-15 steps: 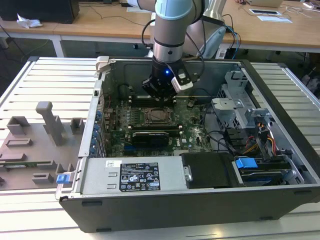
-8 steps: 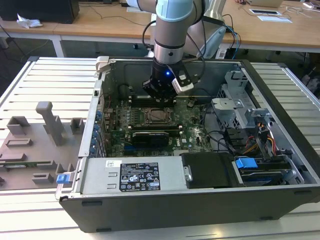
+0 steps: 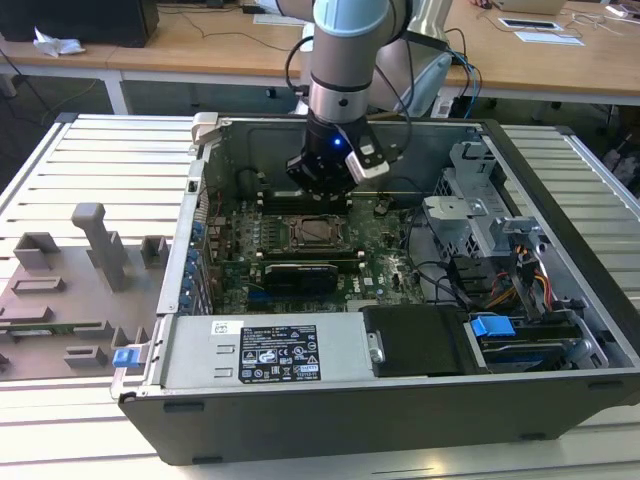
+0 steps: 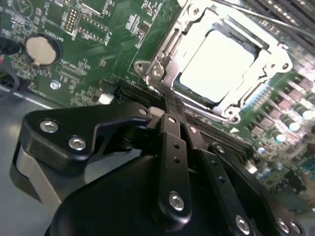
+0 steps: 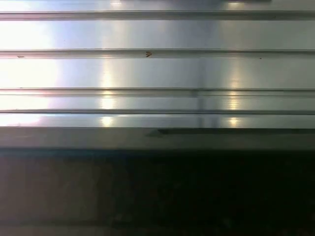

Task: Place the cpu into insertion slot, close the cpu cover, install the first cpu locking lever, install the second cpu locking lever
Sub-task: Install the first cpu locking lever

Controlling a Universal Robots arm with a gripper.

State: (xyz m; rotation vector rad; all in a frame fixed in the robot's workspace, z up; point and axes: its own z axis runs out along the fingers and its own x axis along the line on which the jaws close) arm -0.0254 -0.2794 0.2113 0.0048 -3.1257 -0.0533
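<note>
The cpu (image 4: 216,60), a flat silvery square, lies in the insertion slot (image 3: 318,232) on the green motherboard. The silvery cpu cover (image 4: 160,66) lies flat around it, and the chip shows through its window. My gripper (image 3: 322,185) hangs inside the open computer case, just above and behind the socket in the exterior view. In the second wrist view its black fingers (image 4: 172,132) are pressed together with nothing between them, and the gripper (image 4: 176,110) ends just short of the socket frame. I cannot make out the locking levers clearly.
Case walls (image 3: 190,230) ring the motherboard. A long black block (image 3: 300,272) sits in front of the socket, a power supply (image 3: 265,350) nearer still, and a drive cage with cables (image 3: 490,240) at the exterior view's right. Grey fixtures (image 3: 95,245) stand outside. The first wrist view faces ribbed metal (image 5: 147,73).
</note>
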